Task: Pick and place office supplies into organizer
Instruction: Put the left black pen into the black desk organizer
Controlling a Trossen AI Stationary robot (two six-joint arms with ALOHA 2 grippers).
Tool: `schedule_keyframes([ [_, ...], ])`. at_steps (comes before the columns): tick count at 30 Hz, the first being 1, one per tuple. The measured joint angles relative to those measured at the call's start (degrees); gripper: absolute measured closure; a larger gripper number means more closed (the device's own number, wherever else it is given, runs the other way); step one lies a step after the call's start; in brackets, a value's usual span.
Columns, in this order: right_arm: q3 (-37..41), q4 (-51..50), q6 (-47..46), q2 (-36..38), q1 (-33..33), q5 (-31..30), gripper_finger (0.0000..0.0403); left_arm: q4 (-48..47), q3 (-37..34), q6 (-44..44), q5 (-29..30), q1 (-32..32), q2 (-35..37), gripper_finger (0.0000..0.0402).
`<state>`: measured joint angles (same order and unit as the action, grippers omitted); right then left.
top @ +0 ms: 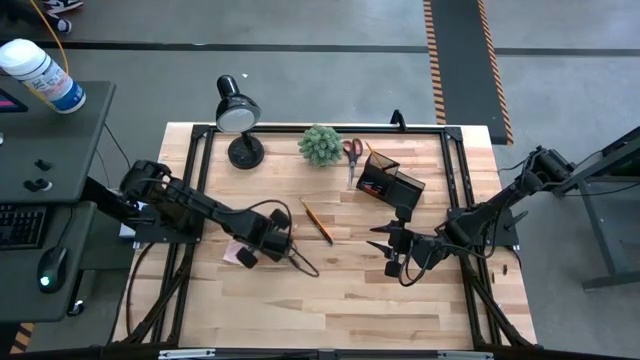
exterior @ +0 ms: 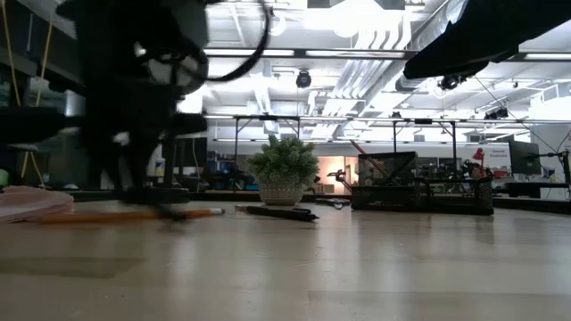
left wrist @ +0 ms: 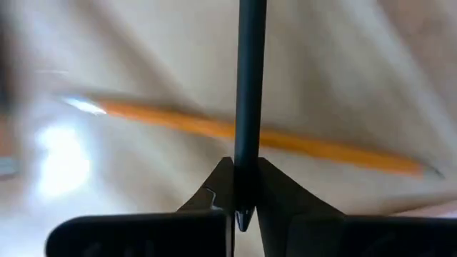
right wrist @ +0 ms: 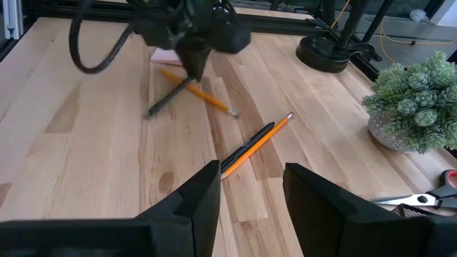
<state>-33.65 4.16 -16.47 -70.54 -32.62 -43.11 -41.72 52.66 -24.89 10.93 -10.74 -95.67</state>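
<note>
My left gripper [top: 283,243] is shut on a dark pen [left wrist: 250,78] low over the table's middle left. An orange pencil [left wrist: 285,139] lies on the table under the pen. A pink sticky-note pad [top: 238,252] lies beside the gripper. My right gripper [right wrist: 250,193] is open and empty, right of centre. In front of it another orange pencil and a black pen [right wrist: 253,143] lie side by side on the table. The black organizer [top: 390,180] stands at the far right of centre. The red-handled scissors [top: 352,155] lie beside it. My left gripper pinches the dark pen near one end [left wrist: 245,189] between its two fingers, coming from above. The pen runs out past the fingers and slants down over the orange pencil [right wrist: 203,96]. Whether its free end [right wrist: 151,113] touches the table, I cannot tell.
A green plant in a pot [top: 320,145] and a black desk lamp [top: 238,115] stand along the far edge. A black frame [top: 455,200] runs around the table top. Bare wood lies toward the near edge.
</note>
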Motion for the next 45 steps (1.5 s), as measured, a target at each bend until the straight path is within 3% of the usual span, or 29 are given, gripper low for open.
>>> schedule_keyframes([
  [6, 0.00, 0.00, -0.02, 0.00, 0.00, 0.83, 0.0258, -9.39, 6.05, -0.55, 7.43, -0.10, 0.12, 0.0395],
  [15, 0.00, 0.00, -0.07, 0.00, -0.07, 1.97, 0.0258, -14.72, 13.73, -3.36, 10.48, -0.13, 0.21, 0.0398],
  [22, 0.00, 0.00, -1.50, 0.00, -0.07, 7.64, 0.0258, -15.79, 20.51, -13.32, 29.43, -0.09, 0.22, 0.0399],
  [26, 0.00, -0.01, -1.67, 0.00, -0.07, 10.19, 0.0258, -8.80, 22.96, -24.90, 43.02, 0.87, 0.25, 0.0399],
  [29, 0.00, 0.00, -1.75, 0.00, -0.07, 12.17, 0.0258, -0.40, 23.69, -35.37, 47.59, 3.35, 0.29, 0.0400],
  [39, 0.02, 0.58, -1.64, 0.00, -2.16, 13.40, 0.0258, 24.57, 23.73, -67.70, 49.96, 16.22, -0.72, 0.0400],
  [45, 0.02, 0.85, -1.51, 0.00, -2.69, 13.20, 0.0258, 40.40, 23.82, -88.10, 47.11, 20.56, -2.51, 0.0400],
])
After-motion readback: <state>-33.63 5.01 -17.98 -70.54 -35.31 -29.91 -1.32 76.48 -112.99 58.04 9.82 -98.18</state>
